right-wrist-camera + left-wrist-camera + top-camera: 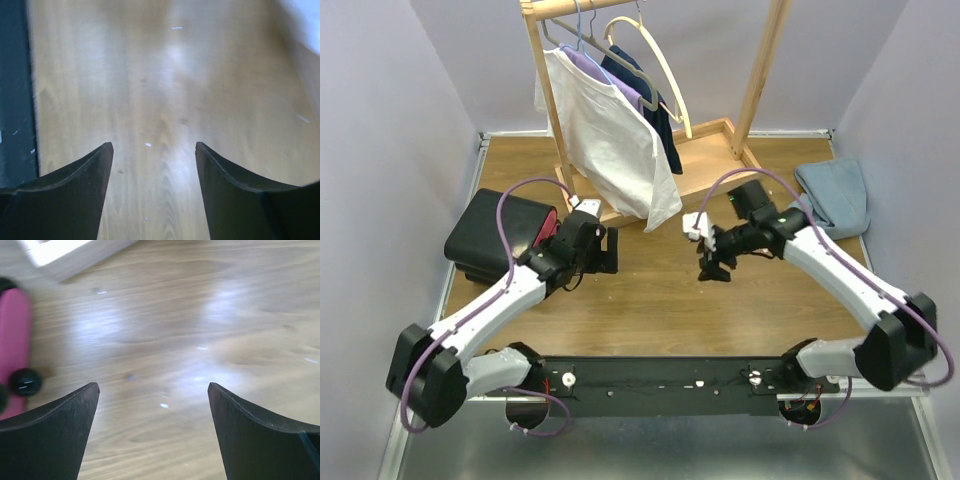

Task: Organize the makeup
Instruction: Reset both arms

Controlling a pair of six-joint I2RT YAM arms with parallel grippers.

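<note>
No makeup shows in any view. My left gripper [610, 250] hangs over the bare wooden tabletop [650, 300], just right of the black case [495, 235]. Its jaws stand wide open and nothing is between them [152, 387]. A pink drawer front [14, 335] with a round black knob [25, 381] shows at the left edge of the left wrist view. My right gripper [712, 268] is over the middle of the table. It is open too, with only bare wood between its fingers [153, 145].
A wooden clothes rack [705, 165] with a white shirt [610, 135] and a dark garment stands at the back. A folded blue cloth [835, 195] lies at the back right. The black rail [660, 378] of the arm bases runs along the near edge.
</note>
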